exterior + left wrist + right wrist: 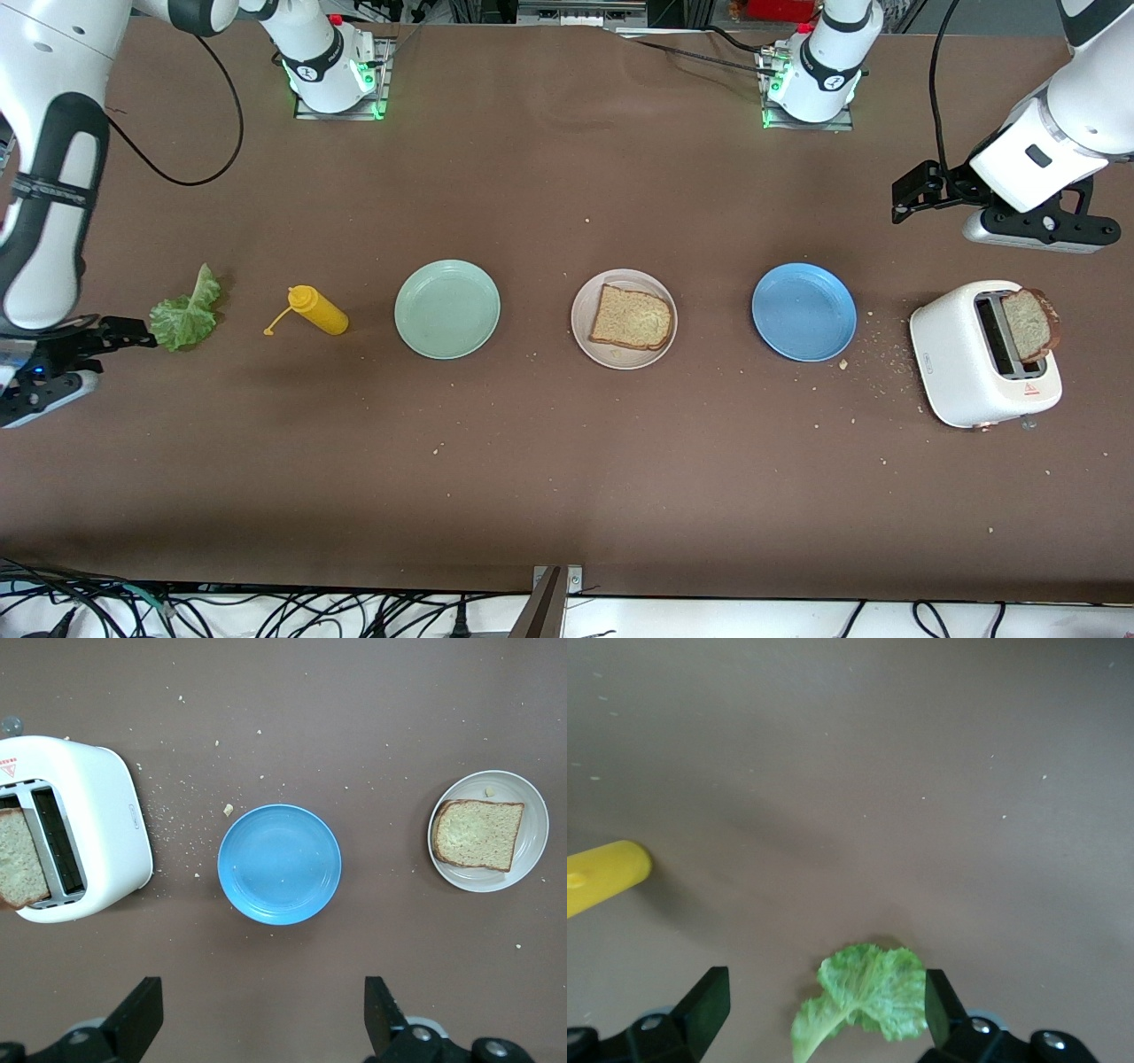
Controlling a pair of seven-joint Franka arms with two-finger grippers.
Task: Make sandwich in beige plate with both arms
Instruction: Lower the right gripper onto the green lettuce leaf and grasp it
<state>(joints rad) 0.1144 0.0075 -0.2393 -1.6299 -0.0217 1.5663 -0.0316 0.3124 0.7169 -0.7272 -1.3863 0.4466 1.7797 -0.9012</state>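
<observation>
One bread slice [631, 317] lies on the beige plate [581, 323] at mid-table; a second slice [1028, 324] stands in the toaster [961, 359]. The right gripper [133, 335], fingers apart, hangs low at the lettuce leaf [187, 312]. The left gripper [912, 193], also spread, hovers empty above the table beside the toaster.

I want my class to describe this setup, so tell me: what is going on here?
A sandwich is being built on the beige plate, which so far holds one bread slice. The right gripper, fingers open, sits at the lettuce leaf near the yellow squeeze bottle. The left gripper, also open and empty, hangs above the table near the white toaster, where a second slice stands in a slot. The mint-green plate and blue plate are empty.
</observation>
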